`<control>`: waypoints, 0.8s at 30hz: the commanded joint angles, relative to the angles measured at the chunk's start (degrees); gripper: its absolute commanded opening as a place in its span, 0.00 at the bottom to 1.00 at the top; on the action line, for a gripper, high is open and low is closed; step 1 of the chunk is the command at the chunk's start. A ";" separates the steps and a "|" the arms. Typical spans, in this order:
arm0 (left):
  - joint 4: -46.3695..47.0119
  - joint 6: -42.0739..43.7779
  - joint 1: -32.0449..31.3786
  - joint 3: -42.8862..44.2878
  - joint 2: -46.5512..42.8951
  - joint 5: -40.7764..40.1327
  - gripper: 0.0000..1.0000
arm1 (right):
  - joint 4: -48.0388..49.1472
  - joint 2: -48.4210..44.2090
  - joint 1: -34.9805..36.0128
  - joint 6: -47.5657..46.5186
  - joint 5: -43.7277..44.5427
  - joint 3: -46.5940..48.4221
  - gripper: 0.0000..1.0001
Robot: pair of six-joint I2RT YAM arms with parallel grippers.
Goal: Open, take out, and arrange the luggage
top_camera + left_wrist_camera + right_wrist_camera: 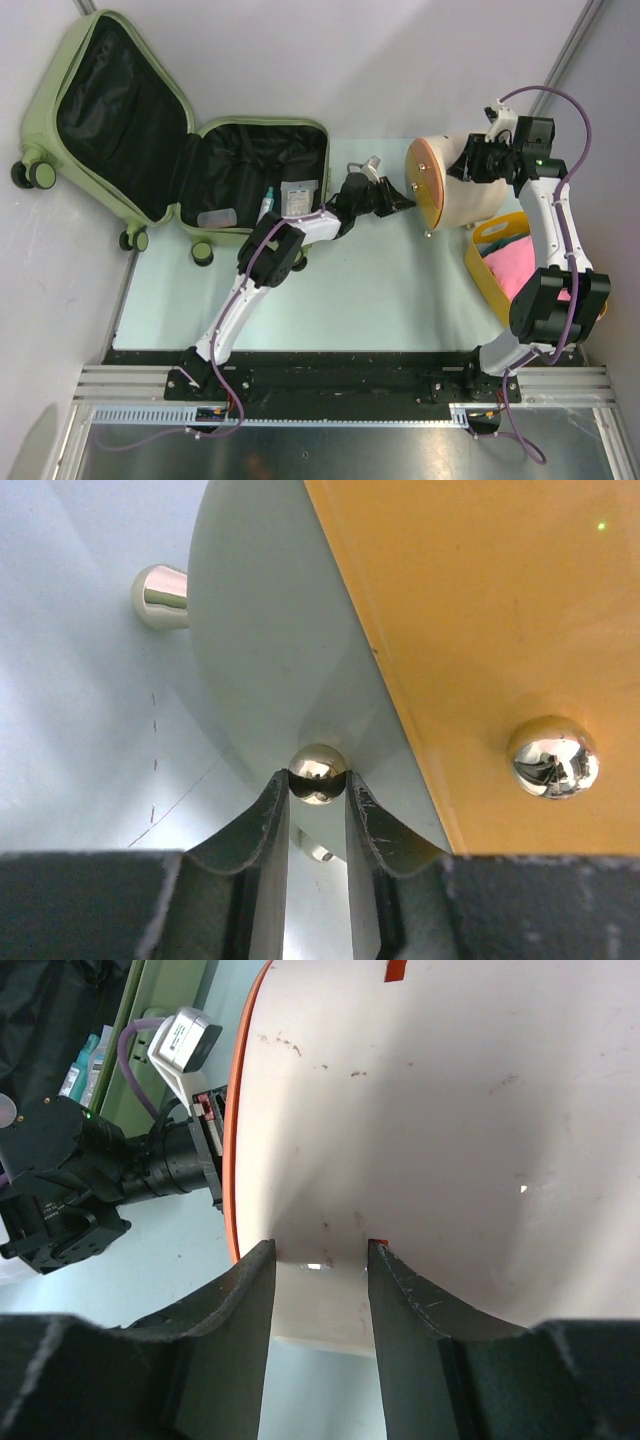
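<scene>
The luggage [45, 110], a pale green hard-shell suitcase, lies open at the back left and shows its black lining. A few small packets [297, 195] lie in its lower half. A cream drum [465, 190] with an orange end face [425, 185] lies on its side at the centre right. My left gripper [405, 207] is at that face. In the left wrist view my left gripper [318, 780] is shut on a small chrome knob [318, 765]. My right gripper [468, 162] is at the drum's far side. In the right wrist view my right gripper [320, 1250] is part open against the drum's cream side [320, 1300].
A yellow basket [485, 262] holding pink cloth [530, 265] stands right of the drum, close to my right arm. Two more chrome knobs [553, 757] stick out of the drum. White walls close in at the back and left.
</scene>
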 commanded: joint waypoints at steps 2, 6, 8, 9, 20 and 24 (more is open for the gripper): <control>4.75 -2.27 1.01 -4.11 -4.53 0.91 0.03 | -6.02 1.83 -1.45 -0.77 2.64 -0.29 0.45; 4.57 0.10 2.33 -8.06 -7.44 -0.85 0.00 | -5.75 1.83 -2.42 -1.56 2.46 -0.03 0.45; 4.31 1.07 3.12 -10.87 -8.58 -1.20 0.00 | -5.84 1.83 -2.95 -2.18 2.64 0.06 0.45; 3.87 1.33 3.21 -11.92 -9.63 -1.29 0.00 | -5.75 1.92 -3.12 -2.27 2.64 0.06 0.45; 2.99 3.70 4.53 -23.71 -16.23 -2.53 0.00 | -5.40 1.92 -3.21 -2.88 2.55 0.06 0.47; 2.64 7.30 4.09 -22.84 -16.67 -1.38 0.00 | -8.38 2.01 -1.82 -5.07 -0.78 1.29 0.74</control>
